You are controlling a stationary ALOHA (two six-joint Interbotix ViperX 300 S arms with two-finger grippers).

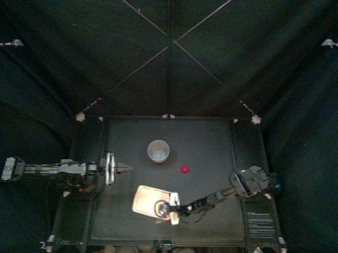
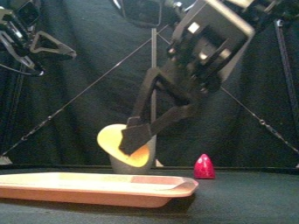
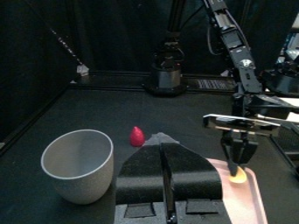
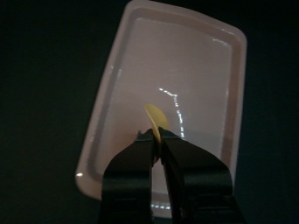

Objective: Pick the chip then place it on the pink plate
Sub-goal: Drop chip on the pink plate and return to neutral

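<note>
The pink plate (image 1: 153, 202) lies near the table's front, left of the middle; in the front view it is a long flat tray (image 2: 70, 186). My right gripper (image 1: 168, 210) reaches in from the right and hangs just above it, shut on a yellow chip (image 2: 121, 144). The right wrist view shows the chip (image 4: 156, 120) pinched at the jaw tips over the plate (image 4: 140, 79). The left wrist view shows the right gripper (image 3: 239, 159) over the plate's (image 3: 239, 206) edge. My left gripper (image 1: 110, 168) rests at the table's left, its jaws shut with nothing in them (image 3: 163, 149).
A tall grey cup (image 1: 160, 150) stands behind the plate, mid-table, seen as a pale cup (image 3: 77, 163) in the left wrist view. A small red toy (image 1: 185, 169) lies to the cup's right, also visible in the front view as a red toy (image 2: 205, 166).
</note>
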